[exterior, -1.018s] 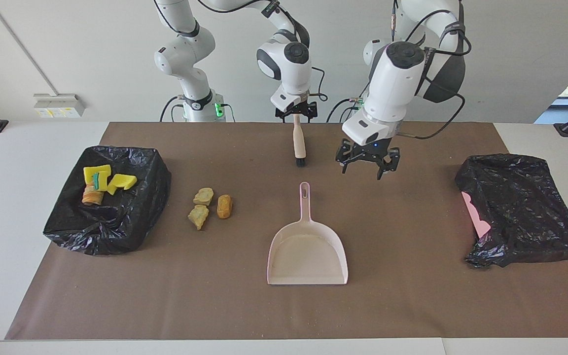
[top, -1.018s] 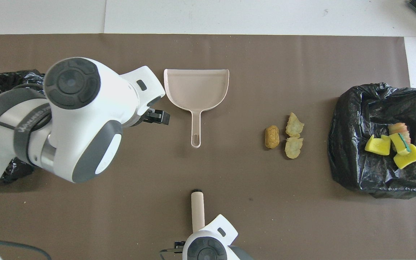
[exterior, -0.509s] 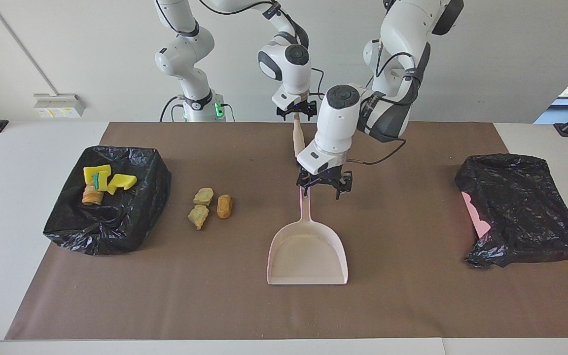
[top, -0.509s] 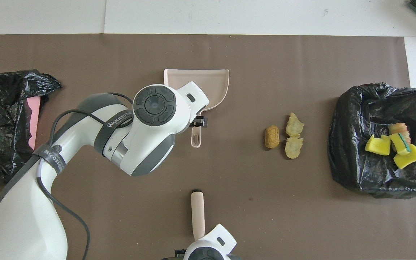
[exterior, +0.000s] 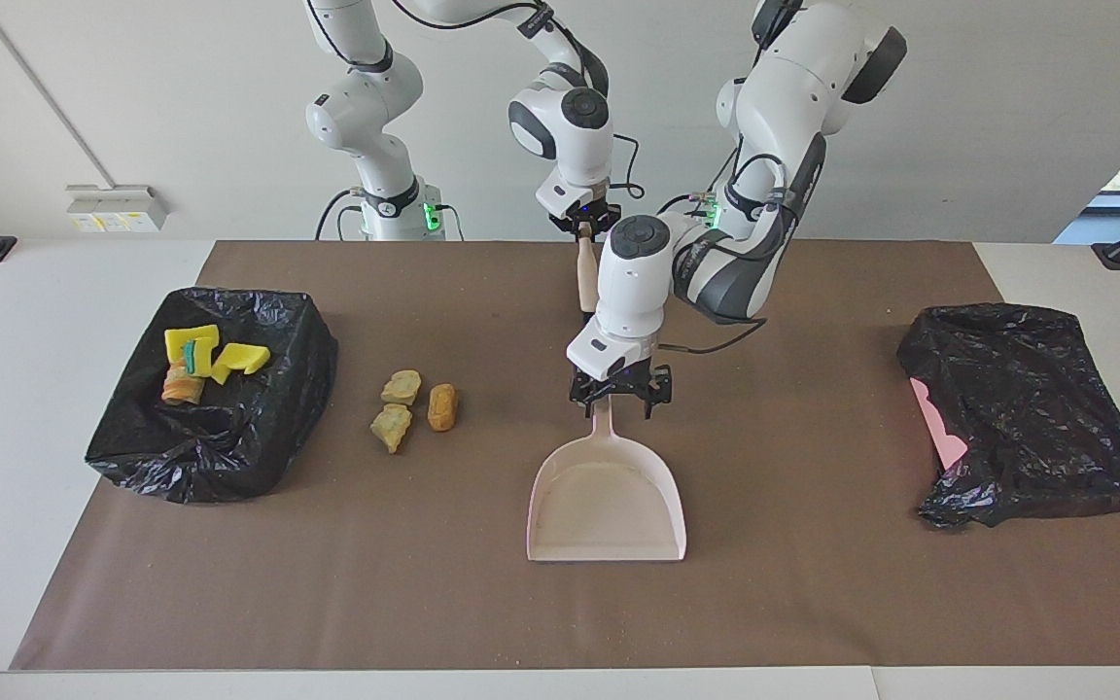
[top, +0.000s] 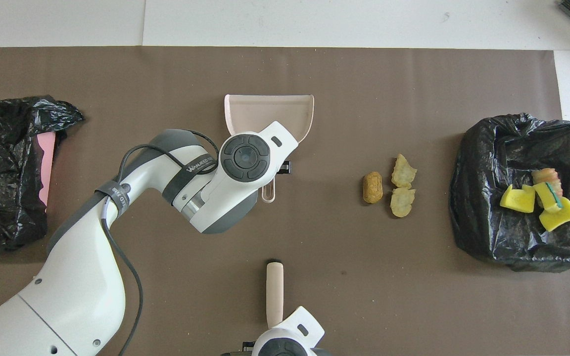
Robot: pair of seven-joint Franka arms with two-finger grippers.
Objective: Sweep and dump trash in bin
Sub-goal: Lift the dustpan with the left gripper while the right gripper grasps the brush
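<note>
Now the left gripper (exterior: 618, 397) has come down over the pink dustpan (exterior: 607, 501), its fingers spread wide around the handle. Right gripper (exterior: 584, 226) is clenching the brush (exterior: 585, 277). Three bread lumps (exterior: 412, 404) are lying beside the black-bagged bin (exterior: 278, 408); four scraps are sitting inside.
</note>
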